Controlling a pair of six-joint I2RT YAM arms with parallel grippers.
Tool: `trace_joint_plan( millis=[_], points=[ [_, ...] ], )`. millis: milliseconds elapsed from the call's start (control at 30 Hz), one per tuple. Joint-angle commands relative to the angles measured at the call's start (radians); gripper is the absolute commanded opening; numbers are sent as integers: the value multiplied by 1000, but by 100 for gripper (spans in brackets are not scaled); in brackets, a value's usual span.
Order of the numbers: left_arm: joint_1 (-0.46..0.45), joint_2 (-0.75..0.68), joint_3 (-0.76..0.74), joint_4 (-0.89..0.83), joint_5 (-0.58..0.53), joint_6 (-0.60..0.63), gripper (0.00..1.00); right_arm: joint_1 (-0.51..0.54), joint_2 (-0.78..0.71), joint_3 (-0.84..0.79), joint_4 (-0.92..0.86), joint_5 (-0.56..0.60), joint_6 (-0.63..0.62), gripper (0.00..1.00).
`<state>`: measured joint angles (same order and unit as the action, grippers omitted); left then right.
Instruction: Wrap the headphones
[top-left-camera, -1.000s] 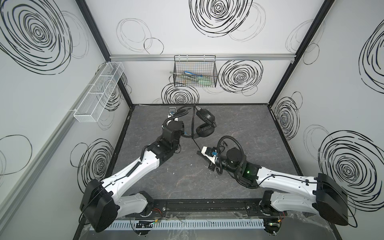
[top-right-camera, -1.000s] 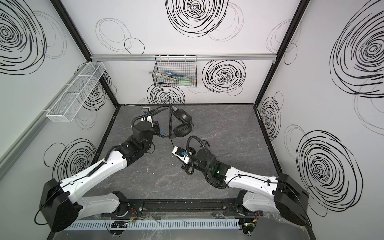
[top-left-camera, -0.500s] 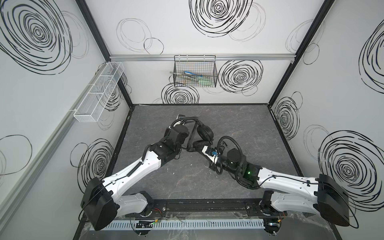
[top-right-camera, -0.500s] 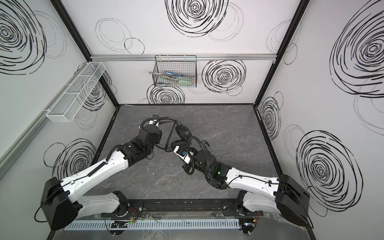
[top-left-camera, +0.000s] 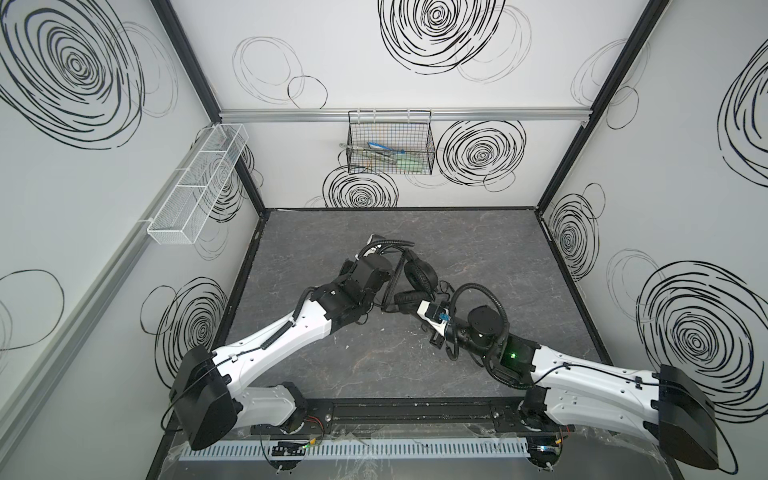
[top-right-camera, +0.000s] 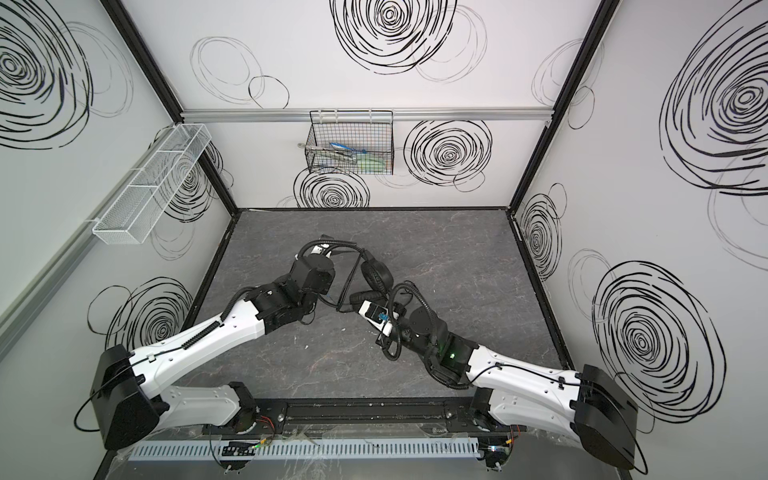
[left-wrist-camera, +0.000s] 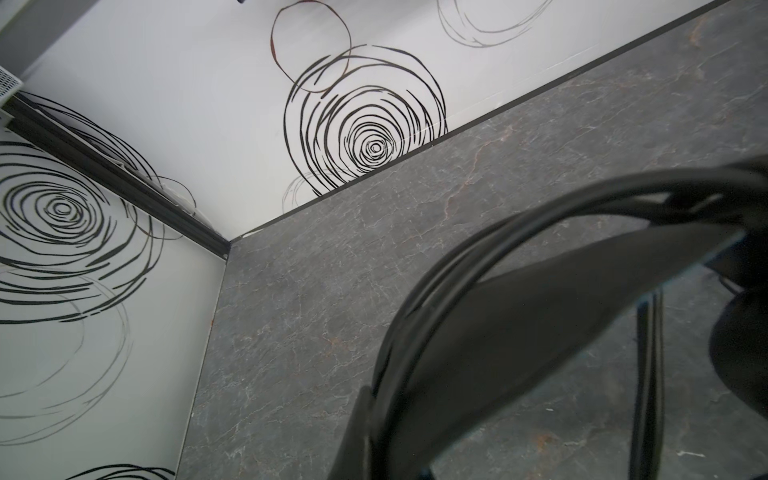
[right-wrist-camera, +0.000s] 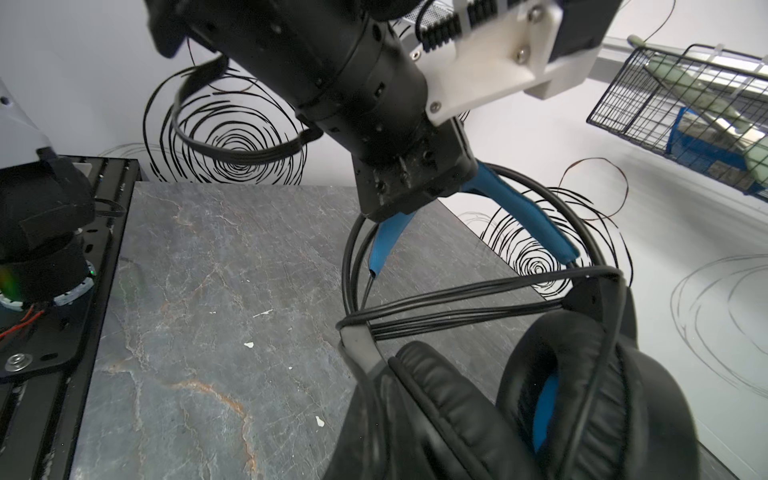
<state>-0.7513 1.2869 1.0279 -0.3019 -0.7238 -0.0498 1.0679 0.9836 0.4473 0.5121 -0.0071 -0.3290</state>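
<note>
Headphones (right-wrist-camera: 582, 365): ear cushions (right-wrist-camera: 457, 407) black, wrinkled, matt leatherette; headband strap (right-wrist-camera: 532, 220) black; cable (right-wrist-camera: 457, 316) smooth, slight sheen. Tabletop (right-wrist-camera: 199, 270) grey, stone-patterned, matt. Wire basket (right-wrist-camera: 648, 95): black metal mesh. Arm shells (top-left-camera: 299, 332): smooth white plastic.

A black wire basket (top-left-camera: 361, 137) hangs on the back wall (top-left-camera: 291, 158), a white mesh tray (top-left-camera: 195, 187) at left.

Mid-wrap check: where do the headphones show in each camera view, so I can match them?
Top view: the headphones, middle of the tabletop.
Top view: the same spot.
Left wrist: close up, their headband arcs over the tabletop.
Right wrist: padded earcups nearest the camera, black headband beyond.
Shared landmark: the grey marbled tabletop, in all four.
</note>
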Motion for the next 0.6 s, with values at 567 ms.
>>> trace_joint_plan(
  millis=[567],
  points=[
    [-18,127,124,-59,25,-30,0,57,44,52,85,-46,-41,0]
  ],
)
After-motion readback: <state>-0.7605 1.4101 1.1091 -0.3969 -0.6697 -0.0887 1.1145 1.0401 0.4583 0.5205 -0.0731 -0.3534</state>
